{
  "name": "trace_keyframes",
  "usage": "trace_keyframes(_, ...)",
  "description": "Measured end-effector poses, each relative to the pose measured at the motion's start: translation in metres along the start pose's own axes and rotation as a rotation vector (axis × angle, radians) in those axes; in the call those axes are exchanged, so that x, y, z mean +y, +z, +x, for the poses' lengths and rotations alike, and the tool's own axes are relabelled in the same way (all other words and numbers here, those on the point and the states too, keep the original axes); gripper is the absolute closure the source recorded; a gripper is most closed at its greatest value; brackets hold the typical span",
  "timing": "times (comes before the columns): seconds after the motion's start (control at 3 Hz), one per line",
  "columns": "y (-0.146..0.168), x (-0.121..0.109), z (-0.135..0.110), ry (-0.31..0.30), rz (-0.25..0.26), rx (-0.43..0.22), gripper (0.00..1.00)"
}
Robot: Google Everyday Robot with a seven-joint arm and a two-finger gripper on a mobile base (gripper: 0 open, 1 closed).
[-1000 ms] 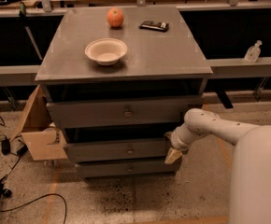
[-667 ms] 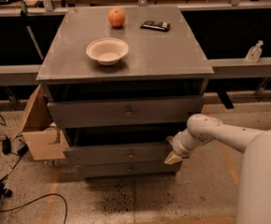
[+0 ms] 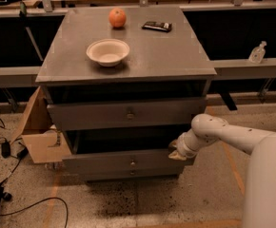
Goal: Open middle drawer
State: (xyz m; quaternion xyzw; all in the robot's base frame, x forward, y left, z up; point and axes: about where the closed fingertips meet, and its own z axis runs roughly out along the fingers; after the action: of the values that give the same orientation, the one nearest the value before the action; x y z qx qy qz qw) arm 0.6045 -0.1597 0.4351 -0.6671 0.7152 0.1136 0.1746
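The middle drawer (image 3: 104,161) is a wide dark-grey front with a small round knob (image 3: 132,163), set below the taller top drawer front (image 3: 123,113). It stands pulled out a little, with a dark gap above it. My gripper (image 3: 176,152) is at the right end of the middle drawer front, touching or right beside its top edge. My white arm (image 3: 223,134) reaches in from the lower right. The bottom drawer front (image 3: 128,174) shows as a narrow strip beneath.
On the grey cabinet top (image 3: 176,56) are a white bowl (image 3: 108,52), an orange fruit (image 3: 117,18) and a small dark flat object (image 3: 157,26). A cardboard box (image 3: 40,132) leans at the cabinet's left. Cables (image 3: 4,151) lie on the floor at left.
The middle drawer front has slid a little toward the camera, widening the dark gap above it. My gripper has stayed at its right end and moved with it.
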Motion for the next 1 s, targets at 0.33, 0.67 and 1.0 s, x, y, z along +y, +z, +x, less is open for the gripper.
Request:
trace_keyframes(0.33,-0.0026,-0.0002,-0.0012,0.0,0.0,0.0,1.0)
trace_keyframes(0.67,-0.0041,-0.0002,-0.0018,0.0,0.0,0.0,0.9)
trace_keyframes(1.0,-0.0053,-0.0003,-0.0023,0.0,0.0,0.0,0.74)
